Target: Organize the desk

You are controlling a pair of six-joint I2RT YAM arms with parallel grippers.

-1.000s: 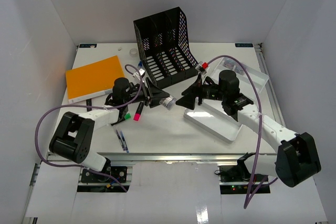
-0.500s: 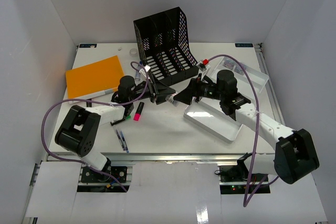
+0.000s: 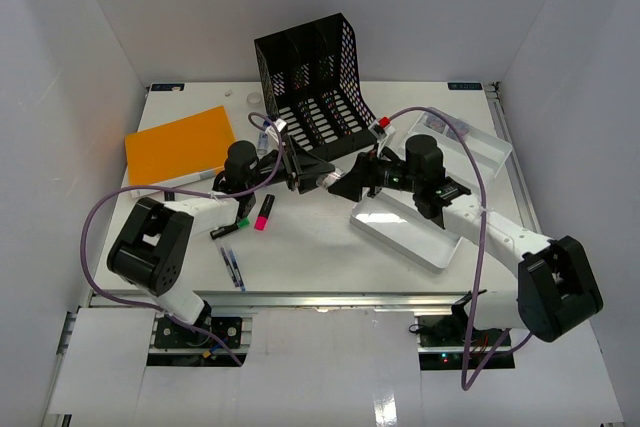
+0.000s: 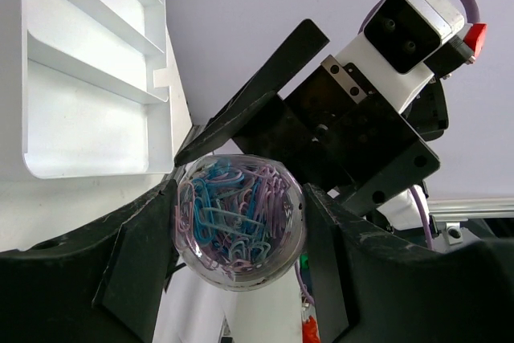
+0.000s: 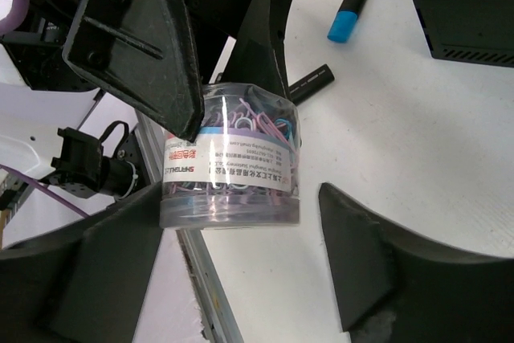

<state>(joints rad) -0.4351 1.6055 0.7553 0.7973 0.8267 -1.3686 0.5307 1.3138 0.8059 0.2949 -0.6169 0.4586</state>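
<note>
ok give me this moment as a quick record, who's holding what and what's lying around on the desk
held item: clear tub of paper clips, pink, blue and purple clips inside
left end effector: shut on the tub
right end effector: open, one finger on each side of the tub
stage: likely a handover between the arms
desk: orange notebook far left, black file rack at the back, white tray on the right, pink marker near the left arm

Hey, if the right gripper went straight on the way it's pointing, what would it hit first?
The paper clip tub, clamped in the left gripper. It sits right ahead of the right gripper, apparently already entering its open fingers, though depth is hard to judge.
</note>
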